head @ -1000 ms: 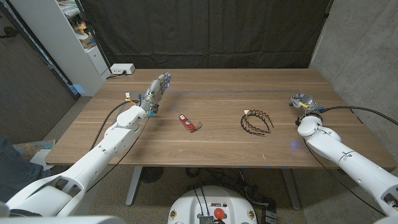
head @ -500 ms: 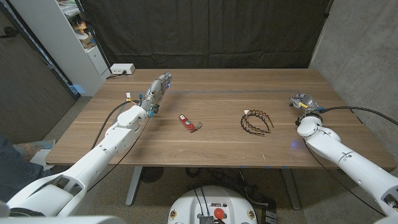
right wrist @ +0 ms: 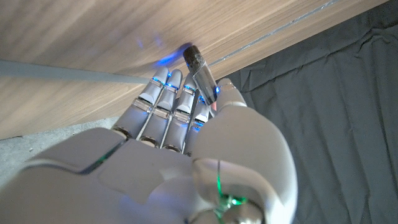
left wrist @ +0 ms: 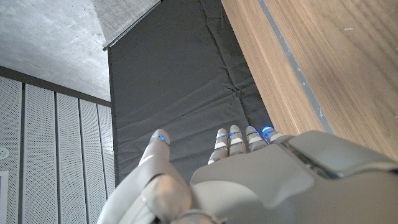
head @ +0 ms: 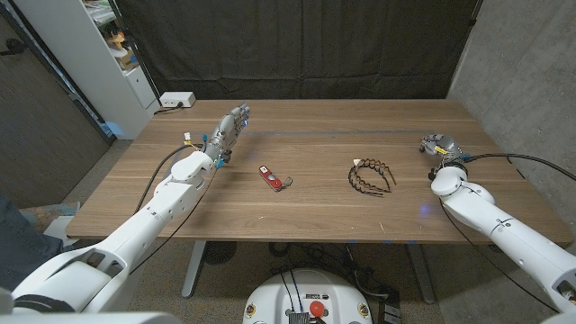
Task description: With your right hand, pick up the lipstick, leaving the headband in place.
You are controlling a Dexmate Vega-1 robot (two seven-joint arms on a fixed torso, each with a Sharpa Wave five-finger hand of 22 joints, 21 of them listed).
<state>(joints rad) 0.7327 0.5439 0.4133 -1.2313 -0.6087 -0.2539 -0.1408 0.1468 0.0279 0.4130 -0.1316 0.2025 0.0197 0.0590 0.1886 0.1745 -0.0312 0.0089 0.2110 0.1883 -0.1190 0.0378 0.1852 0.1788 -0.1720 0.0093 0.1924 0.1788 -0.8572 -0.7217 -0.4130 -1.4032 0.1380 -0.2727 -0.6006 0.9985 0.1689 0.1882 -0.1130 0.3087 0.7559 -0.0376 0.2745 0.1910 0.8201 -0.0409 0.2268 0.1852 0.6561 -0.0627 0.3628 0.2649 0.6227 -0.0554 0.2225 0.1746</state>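
Nothing had moved. Our right hand (head: pixel 437 145) sat far right, fingers together, holding the lipstick; red gadget untouched left of headband (head: pixel 372 175).

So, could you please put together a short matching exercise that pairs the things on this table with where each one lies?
Things:
1. red gadget
2. headband
3. left hand
4. right hand

Places:
A. near the table's right edge
B. right of centre, dark and toothed
C. left of centre, red
D. over the table's left part, far side

Pairs: 1-C, 2-B, 3-D, 4-A
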